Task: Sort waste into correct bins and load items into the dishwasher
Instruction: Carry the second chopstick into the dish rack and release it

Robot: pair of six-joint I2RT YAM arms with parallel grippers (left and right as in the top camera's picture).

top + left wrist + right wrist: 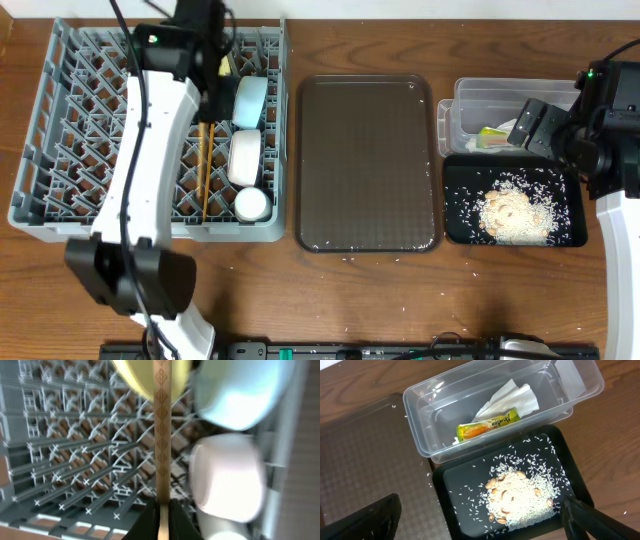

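My left gripper (213, 85) is over the grey dish rack (60, 120) and is shut on a wooden chopstick (161, 435), which lies lengthwise over the pegs (205, 170). In the left wrist view, its jaws (163, 517) pinch the stick's near end. A yellow plate (135, 375), a light blue bowl (250, 100), a white bowl (245, 157) and a white cup (251, 204) stand in the rack's right side. My right gripper (480, 525) is open and empty above the black tray (455, 485), which holds rice and food scraps (520, 497). The clear tub (420, 405) holds the green-and-yellow wrapper (487, 424) and white paper (512, 397).
The dark brown serving tray (367, 162) lies between the rack and the bins. A few rice grains are scattered on the wooden table near the tray's front edge (345, 258). My right arm (610, 130) stands at the table's right edge.
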